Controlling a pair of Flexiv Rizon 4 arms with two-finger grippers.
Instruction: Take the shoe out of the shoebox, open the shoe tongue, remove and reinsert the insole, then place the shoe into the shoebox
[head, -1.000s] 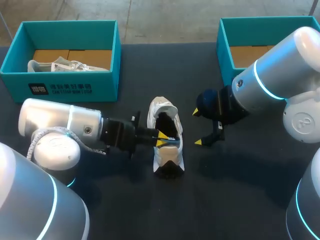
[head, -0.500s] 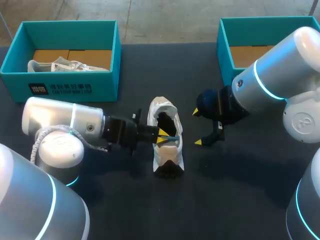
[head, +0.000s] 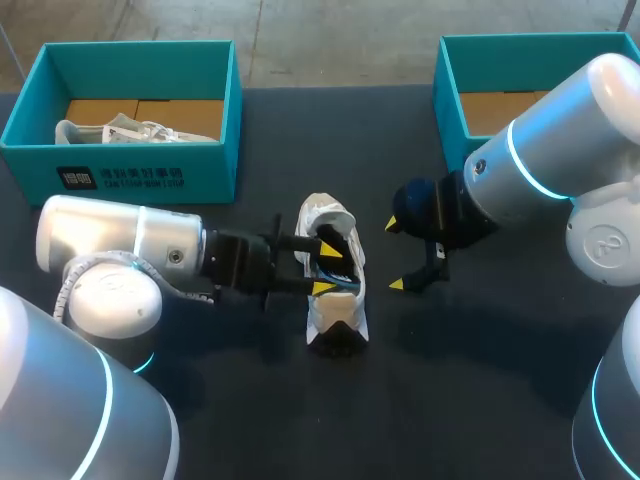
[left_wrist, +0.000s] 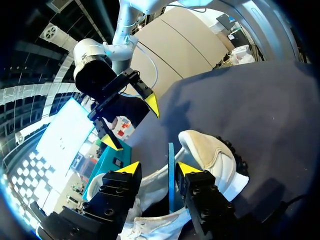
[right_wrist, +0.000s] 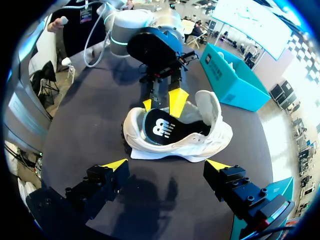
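1. Since a second ago, the left gripper (head: 326, 267) has spread its fingers; before, they were pinched close together in the shoe's mouth.
2. The dark table (head: 480, 380) carries everything.
3. A teal shoebox (head: 140, 165) at the far left holds a second white shoe (head: 120, 130); another teal box (head: 450, 90) stands at the far right.
4. The white shoe (head: 340, 312) lies on the table between the two grippers, outside both boxes.
5. The left gripper is open, its yellow tips on either side of the insole (left_wrist: 171, 175), whose blue edge stands up between them.
6. The right gripper (head: 394, 254) is spread wide, holding nothing, just beside the shoe.
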